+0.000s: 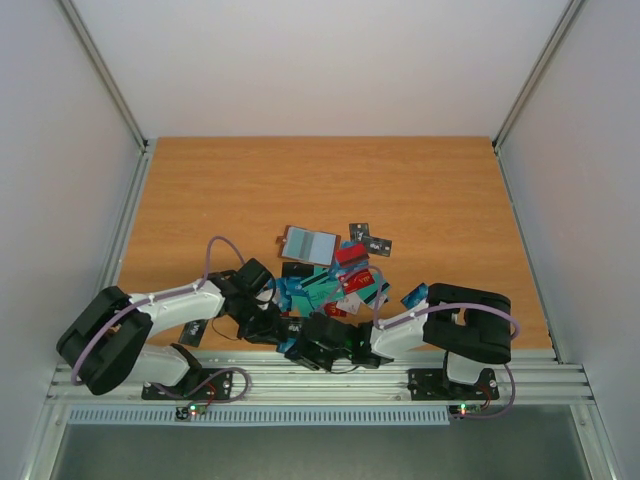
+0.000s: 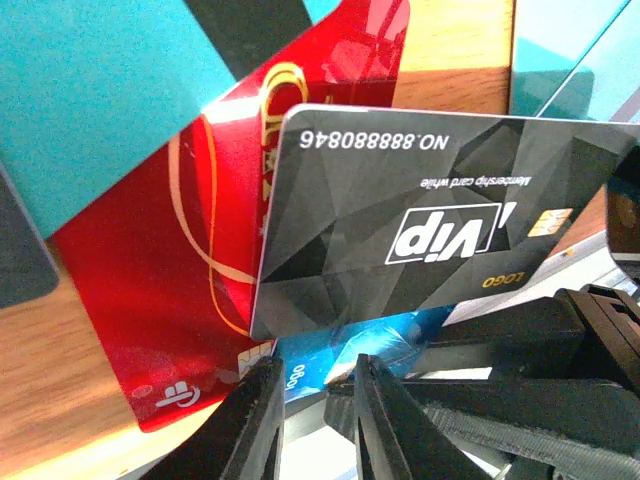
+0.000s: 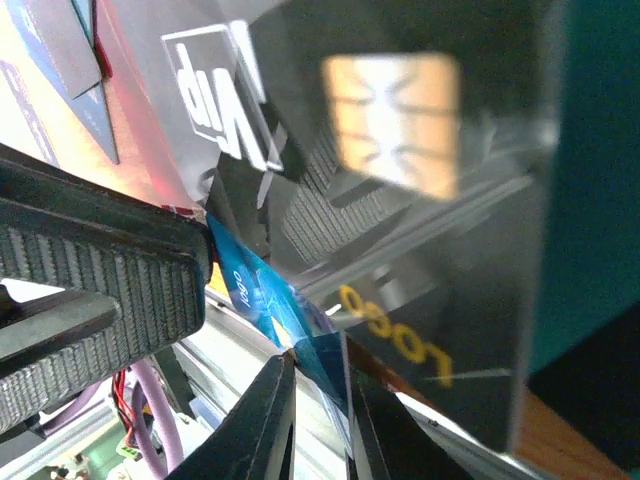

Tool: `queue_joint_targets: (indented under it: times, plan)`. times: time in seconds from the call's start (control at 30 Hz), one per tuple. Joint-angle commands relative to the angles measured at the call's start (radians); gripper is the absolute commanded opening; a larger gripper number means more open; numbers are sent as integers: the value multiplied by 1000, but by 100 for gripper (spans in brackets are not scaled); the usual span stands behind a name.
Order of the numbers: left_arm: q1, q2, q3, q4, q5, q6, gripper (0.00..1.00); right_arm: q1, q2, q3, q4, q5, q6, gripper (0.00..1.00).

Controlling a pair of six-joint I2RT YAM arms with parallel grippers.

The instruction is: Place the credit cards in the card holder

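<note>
The left fingers (image 2: 258,430) were seen almost closed, with a blue card (image 2: 310,358) showing in their narrow gap; a grip could not be told. A black card (image 2: 430,200) was tilted at their 12 o'clock, over a red card (image 2: 140,300). The credit cards (image 1: 335,285) were heaped at the counter's (image 1: 300,180) 6 o'clock. The right fingers (image 3: 262,430) were nearly closed about a blue card's edge; a grip could not be told.

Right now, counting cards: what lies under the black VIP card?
Under the black card, a red card shows past one end and a blue card past a long edge; anything behind its middle is covered.
</note>
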Motion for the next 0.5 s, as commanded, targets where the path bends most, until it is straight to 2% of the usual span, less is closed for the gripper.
queue_joint_targets:
  times: [0.0,0.3,0.47]
  plan:
    - [-9,14,-41,27,-26,-12,23,4,-32,18,-70,75,-30,14]
    - [-10,-23,-19,-4,-25,-16,23,4,-79,41,-145,78,-20,5]
    - [-10,-101,49,-98,-67,-7,34,4,-150,40,-258,97,37,1]
